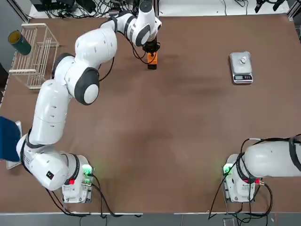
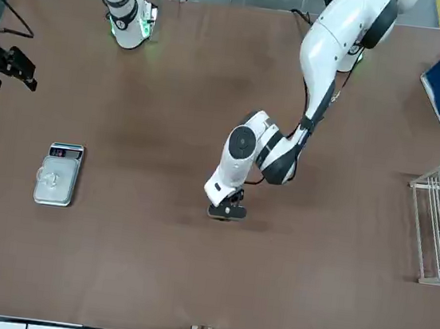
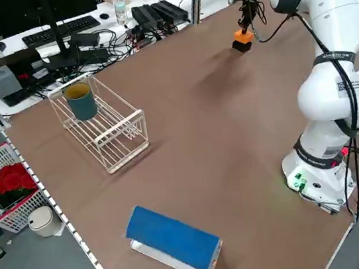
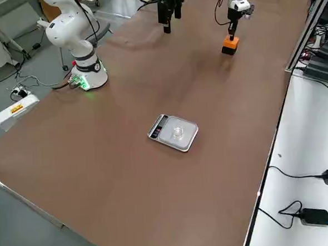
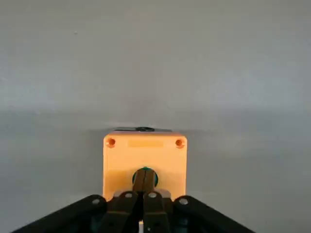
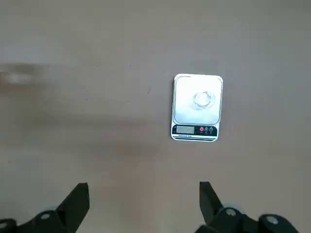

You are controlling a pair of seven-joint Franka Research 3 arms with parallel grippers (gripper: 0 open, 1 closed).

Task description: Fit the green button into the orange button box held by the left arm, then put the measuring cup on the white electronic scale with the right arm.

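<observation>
L gripper [image 5: 144,194]: fingers pressed together, tips on green button [image 5: 145,175] seated in orange button box [image 5: 145,160], box on table [image 1: 164,122]. R gripper [image 6: 143,204]: wide open, empty, well apart from box. Measuring cup [image 6: 203,98] atop white electronic scale [image 6: 197,108], far across table from box.

Two Franka arms wore glossy white shells in rounded segments, broken by dark grey joint caps. The left arm [image 1: 89,56] carried small black lettering on a lower link, and black cables looped along its forearm to a black claw [image 1: 150,48] with slim dark fingers. The right arm [image 1: 270,159] showed the same white casing. Green and red lights glowed at both white bases, where black cables trailed off.
</observation>
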